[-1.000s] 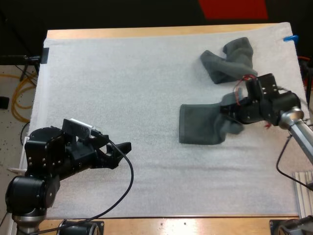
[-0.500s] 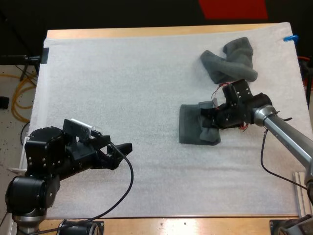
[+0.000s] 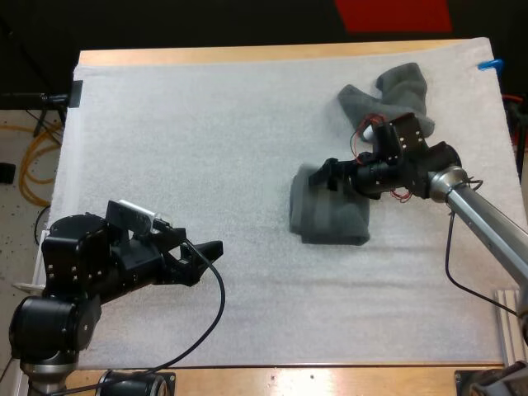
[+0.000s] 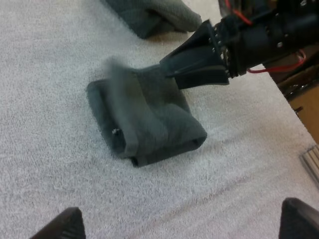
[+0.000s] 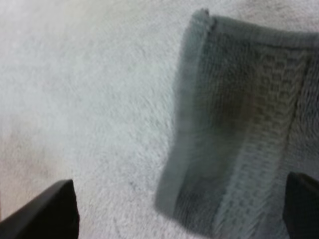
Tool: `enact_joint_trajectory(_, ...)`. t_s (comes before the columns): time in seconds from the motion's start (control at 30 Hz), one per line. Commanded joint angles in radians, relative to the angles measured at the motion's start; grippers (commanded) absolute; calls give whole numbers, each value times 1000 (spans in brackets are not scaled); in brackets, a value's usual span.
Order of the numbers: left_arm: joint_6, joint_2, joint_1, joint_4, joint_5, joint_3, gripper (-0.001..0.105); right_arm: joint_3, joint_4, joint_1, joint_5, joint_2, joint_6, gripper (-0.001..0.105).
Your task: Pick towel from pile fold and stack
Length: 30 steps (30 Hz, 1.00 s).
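Note:
A dark grey-green towel (image 3: 328, 219) lies folded over on the white mat, right of centre. My right gripper (image 3: 323, 176) hovers at its far left corner, fingers apart, holding nothing. From the right wrist, the towel (image 5: 239, 124) lies flat below my open right gripper (image 5: 177, 199). My left gripper (image 3: 210, 247) rests open near the mat's front left, well away from the towel. Its wrist view faces the folded towel (image 4: 144, 119), with the right arm's gripper (image 4: 199, 59) at the towel's far side. A crumpled towel (image 3: 388, 103) sits at the back right.
The crumpled towel (image 4: 149, 15) lies just beyond the folded one, close behind my right arm (image 3: 478, 214). Bare white mat (image 3: 198, 140) stretches across the left and centre. The table's wooden edge (image 3: 272, 54) runs along the far side.
My right gripper has swept left, carrying the towel's right part over the rest so that it lies folded. It then opened and let the towel go. The left arm has not moved.

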Motion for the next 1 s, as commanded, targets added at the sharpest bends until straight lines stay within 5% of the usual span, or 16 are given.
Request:
enact_joint_trajectory(0.0, -4, 2, -4, -2, 11, -2, 75, -10, 1, 12, -15, -18, -13, 81)
enact_joint_trajectory(0.43, -4, 2, -4, -2, 11, -2, 75, 36, -84, 128, 9, 7, 32, 81)
enact_joint_trajectory(0.7, 1, 2, -4, -2, 11, -2, 75, 36, -119, 149, -106, 122, 86, 81)
enact_joint_trajectory(0.97, 3, 2, -4, -3, 11, -2, 75, 36, -113, 154, -116, 122, 85, 77)
